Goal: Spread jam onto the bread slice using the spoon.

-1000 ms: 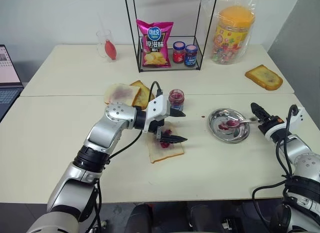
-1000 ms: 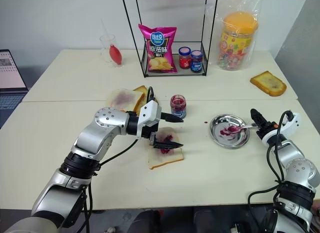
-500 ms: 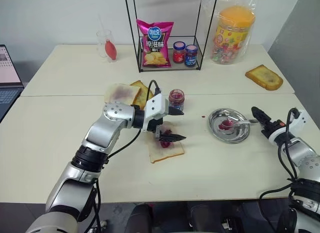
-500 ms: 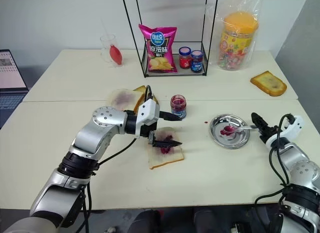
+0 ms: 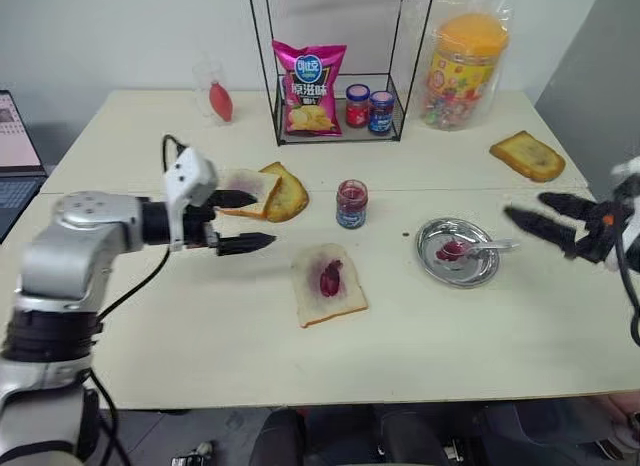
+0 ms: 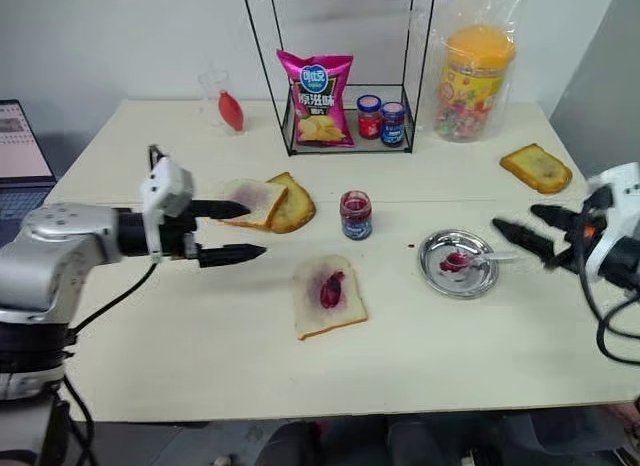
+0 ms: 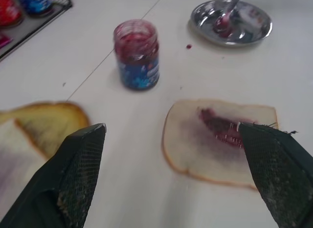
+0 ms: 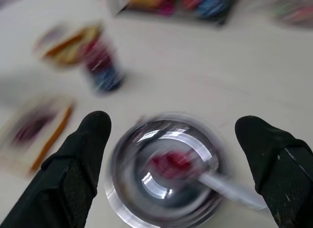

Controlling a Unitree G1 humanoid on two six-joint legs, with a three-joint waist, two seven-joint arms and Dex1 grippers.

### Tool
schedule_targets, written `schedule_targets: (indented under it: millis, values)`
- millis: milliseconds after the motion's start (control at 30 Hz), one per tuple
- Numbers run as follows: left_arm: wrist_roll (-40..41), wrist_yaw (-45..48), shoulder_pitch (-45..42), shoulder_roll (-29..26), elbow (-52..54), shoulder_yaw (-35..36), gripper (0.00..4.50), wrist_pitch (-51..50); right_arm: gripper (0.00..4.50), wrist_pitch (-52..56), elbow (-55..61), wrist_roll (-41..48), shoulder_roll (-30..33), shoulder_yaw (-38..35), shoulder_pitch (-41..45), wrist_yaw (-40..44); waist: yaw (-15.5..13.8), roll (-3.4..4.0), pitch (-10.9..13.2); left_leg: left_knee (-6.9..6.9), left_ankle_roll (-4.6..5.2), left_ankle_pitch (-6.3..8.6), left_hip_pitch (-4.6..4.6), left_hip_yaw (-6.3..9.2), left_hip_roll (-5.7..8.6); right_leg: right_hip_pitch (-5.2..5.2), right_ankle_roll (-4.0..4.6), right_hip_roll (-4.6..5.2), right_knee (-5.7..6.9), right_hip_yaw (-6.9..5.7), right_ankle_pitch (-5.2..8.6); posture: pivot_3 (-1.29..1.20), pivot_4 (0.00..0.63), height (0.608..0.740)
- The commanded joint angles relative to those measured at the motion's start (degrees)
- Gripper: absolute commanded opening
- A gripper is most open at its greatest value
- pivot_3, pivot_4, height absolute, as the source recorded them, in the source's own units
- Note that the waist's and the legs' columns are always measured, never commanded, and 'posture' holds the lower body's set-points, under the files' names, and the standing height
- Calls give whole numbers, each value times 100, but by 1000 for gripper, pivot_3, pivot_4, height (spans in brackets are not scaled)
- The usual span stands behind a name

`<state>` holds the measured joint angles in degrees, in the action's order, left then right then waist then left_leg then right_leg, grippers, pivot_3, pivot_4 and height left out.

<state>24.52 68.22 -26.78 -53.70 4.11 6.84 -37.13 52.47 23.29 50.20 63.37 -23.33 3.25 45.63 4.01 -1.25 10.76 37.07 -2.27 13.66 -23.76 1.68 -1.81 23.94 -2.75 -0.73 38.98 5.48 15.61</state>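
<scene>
The pale cream counter (image 5: pixel 200 336) carries every item; positions below are given relative to the bread slice. The black wire rack (image 5: pixel 335 76) is set well behind the slice, with a pink crisp packet (image 5: pixel 308 86) and two lidded jars inside it. The left gripper (image 5: pixel 240 221) is held to the left of the slice, clear of it, jaws spread wide and empty. The right gripper (image 5: pixel 545 214) is held far to the right of the slice, jaws likewise spread and empty.

The squarish white bread slice (image 5: pixel 329 283) lies flat, a dark red smear at its centre. The round steel dish (image 5: pixel 458 252) sits to the right of the slice. The small clear glass jar of dark red jam (image 5: pixel 351 203) stands just behind the slice, lid off. The slim silver spoon (image 5: pixel 480 248) rests in the dish, bowl reddened.

Risks, as judged: the smear covers only the centre, so coverage may be left incomplete. The thin spoon handle rests low on the dish rim; a poorly aligned grasp could slip or tip the dish.
</scene>
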Motion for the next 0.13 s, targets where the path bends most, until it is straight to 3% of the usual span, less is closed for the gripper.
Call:
schedule_targets:
  millis: [33, 133]
  values:
    - [236, 42, 318, -279, 272, 473, 4500, -88, 4446, -472, 286, -432, 338, 41, -449, 848, -69, -1, 1, 4, 0, 0, -2, -5, 5, 1, 0, 6, 0, 3, 0, 0, 150, 740]
    - [336, -21, 774, -360, 360, 747, 4500, -131, 4446, -410, 83, -350, 158, 45, -287, 804, -96, -2, 2, 39, -1, 0, -7, -19, 12, -5, -10, 15, 0, 11, -4, 0, 150, 740]
